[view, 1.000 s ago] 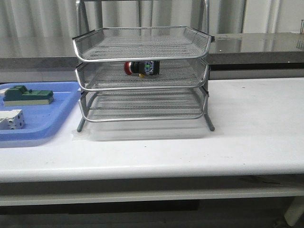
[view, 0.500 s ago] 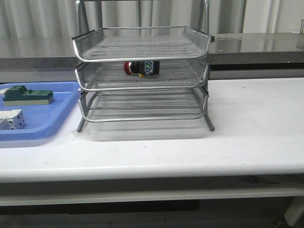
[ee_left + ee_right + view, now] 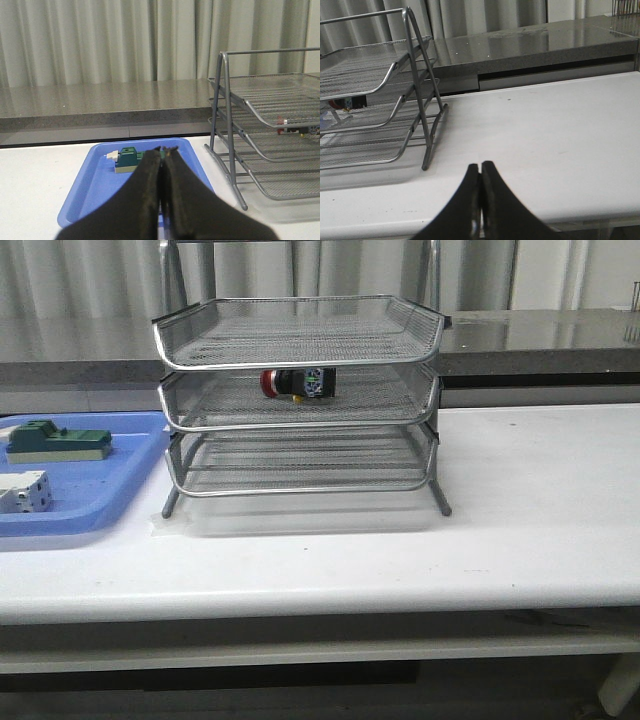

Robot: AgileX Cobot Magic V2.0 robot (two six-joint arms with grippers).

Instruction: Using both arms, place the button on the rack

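Observation:
The button (image 3: 297, 383), red head to the left and black body, lies on its side on the middle tier of the silver wire rack (image 3: 300, 345). It also shows in the left wrist view (image 3: 295, 131) and dimly in the right wrist view (image 3: 347, 103). Neither arm shows in the front view. My left gripper (image 3: 163, 149) is shut and empty, held back over the blue tray, left of the rack (image 3: 270, 115). My right gripper (image 3: 480, 165) is shut and empty over the bare table, right of the rack (image 3: 375, 80).
A flat blue tray (image 3: 120, 495) lies left of the rack, holding a green-and-cream block (image 3: 58, 441) and a white boxy part (image 3: 22, 492). The white table (image 3: 540, 500) stretches right of the rack. A grey counter (image 3: 540, 335) runs behind.

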